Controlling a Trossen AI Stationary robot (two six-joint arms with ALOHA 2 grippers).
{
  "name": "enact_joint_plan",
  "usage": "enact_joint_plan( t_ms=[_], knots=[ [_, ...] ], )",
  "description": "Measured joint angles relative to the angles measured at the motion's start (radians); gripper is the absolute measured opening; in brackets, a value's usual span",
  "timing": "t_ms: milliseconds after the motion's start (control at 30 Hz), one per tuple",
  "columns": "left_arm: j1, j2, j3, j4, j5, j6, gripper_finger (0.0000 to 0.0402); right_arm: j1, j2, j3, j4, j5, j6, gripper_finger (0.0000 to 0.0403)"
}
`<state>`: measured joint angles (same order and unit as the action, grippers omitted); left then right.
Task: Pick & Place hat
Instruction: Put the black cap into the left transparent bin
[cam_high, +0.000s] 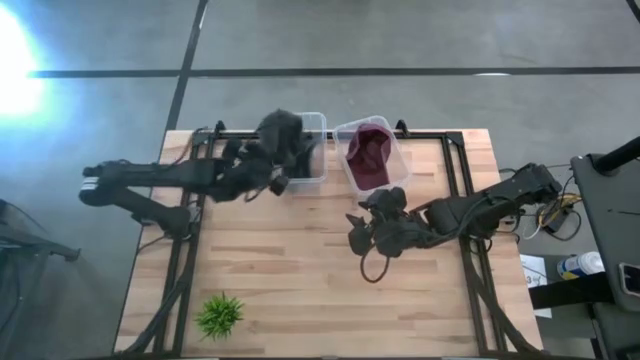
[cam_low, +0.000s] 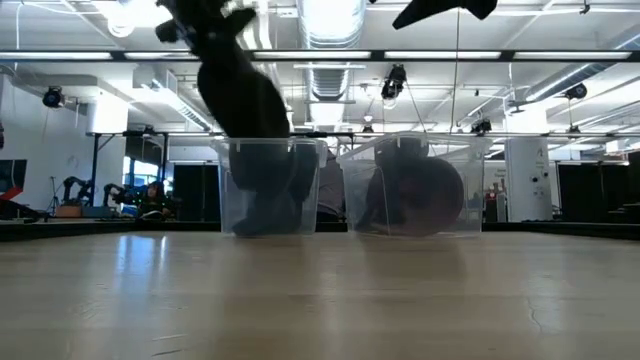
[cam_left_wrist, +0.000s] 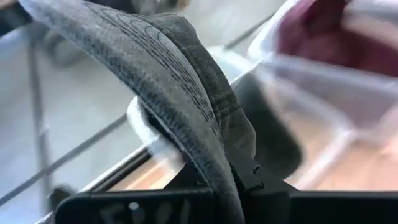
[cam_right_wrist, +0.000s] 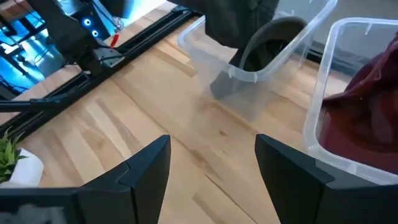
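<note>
A dark grey hat hangs from my left gripper over the left clear bin at the table's far edge. In the low view the hat slants down into that bin, and dark cloth fills the bin to its floor. The left gripper is shut on the hat. A maroon hat lies in the right clear bin. My right gripper hovers open over the table's middle, near side of the bins, touching nothing. My left gripper pinches the grey hat by a stitched edge, folded cloth running between the two fingers. The hat arches away from the fingers and hangs below them, its lower part down inside the left bin.
A small green plant stands near the table's near left corner. Black rails run along both sides of the wooden table. Bare wood lies between the bins and the near edge.
</note>
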<state>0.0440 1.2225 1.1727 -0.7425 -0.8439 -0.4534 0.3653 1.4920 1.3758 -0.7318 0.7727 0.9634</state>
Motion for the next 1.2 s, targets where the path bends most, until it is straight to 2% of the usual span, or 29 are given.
enact_joint_plan(
  t_ms=[100, 200, 233, 333, 400, 467, 667, 900, 1067, 1200],
  knots=[
    [0.054, 0.093, 0.074, -0.046, 0.035, 0.020, 0.0005, 0.000, 0.005, 0.000, -0.007, -0.005, 0.029, 0.0231],
    [0.132, 0.179, 0.175, -0.077, 0.233, 0.046, 0.0005, 0.001, 0.006, -0.002, -0.042, -0.008, 0.076, 0.0231],
    [0.153, 0.211, 0.203, -0.099, 0.263, 0.049, 0.0005, 0.001, 0.006, -0.002, -0.051, -0.011, 0.090, 0.0231],
    [0.193, 0.307, 0.278, -0.160, 0.277, 0.095, 0.0006, 0.002, 0.006, -0.002, -0.089, -0.012, 0.139, 0.0231],
    [0.203, 0.361, 0.329, -0.201, 0.331, 0.127, 0.0008, 0.003, 0.006, -0.002, -0.114, -0.015, 0.166, 0.0231],
    [0.211, 0.409, 0.365, -0.196, 0.372, 0.157, 0.0009, 0.003, 0.006, -0.002, -0.139, -0.015, 0.190, 0.0231],
    [0.232, 0.546, 0.416, -0.183, 0.403, 0.210, 0.0010, 0.003, 0.006, -0.012, -0.174, -0.018, 0.215, 0.0231],
    [0.266, 0.578, 0.391, -0.196, 0.425, 0.216, 0.0027, 0.003, 0.006, -0.052, -0.181, -0.091, 0.228, 0.0231],
    [0.277, 0.543, 0.384, -0.198, 0.473, 0.217, 0.0060, 0.003, 0.005, -0.079, -0.179, -0.125, 0.257, 0.0231],
    [0.266, 0.476, 0.386, -0.208, 0.499, 0.207, 0.0088, 0.003, -0.010, -0.071, -0.169, -0.126, 0.204, 0.0231]
  ],
)
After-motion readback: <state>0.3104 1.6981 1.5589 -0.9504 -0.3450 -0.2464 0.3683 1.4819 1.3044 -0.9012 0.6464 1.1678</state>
